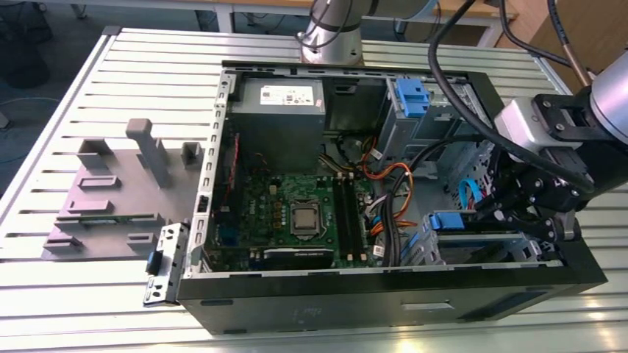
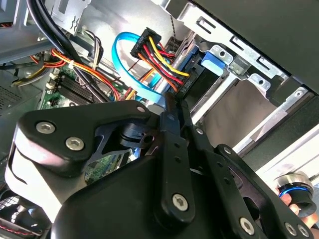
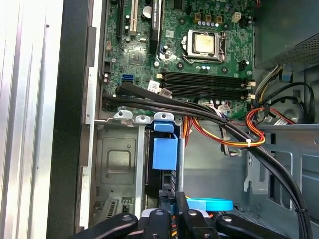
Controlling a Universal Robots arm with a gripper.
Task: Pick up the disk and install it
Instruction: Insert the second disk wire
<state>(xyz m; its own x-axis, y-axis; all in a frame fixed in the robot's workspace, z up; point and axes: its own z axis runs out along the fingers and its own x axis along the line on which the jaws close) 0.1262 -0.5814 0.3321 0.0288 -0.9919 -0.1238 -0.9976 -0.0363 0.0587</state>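
The arm point(image 1: 329, 29) is a round silver tube with a grey ring near its foot. Thick black cables point(image 1: 461, 66) hang along it. The wrist point(image 1: 608, 103) is silver grey, with a white box point(image 1: 520, 125) on it. The gripper point(image 2: 172, 149) is black, made of flat bars with shiny silver screws point(image 2: 75, 144).

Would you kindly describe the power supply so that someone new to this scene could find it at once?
Start at the open black computer case on the slatted metal table. Inside, beyond the green motherboard, sits the power supply. It is a plain grey box with a white sticker, unlike the blue bracket to the exterior view's right of it.
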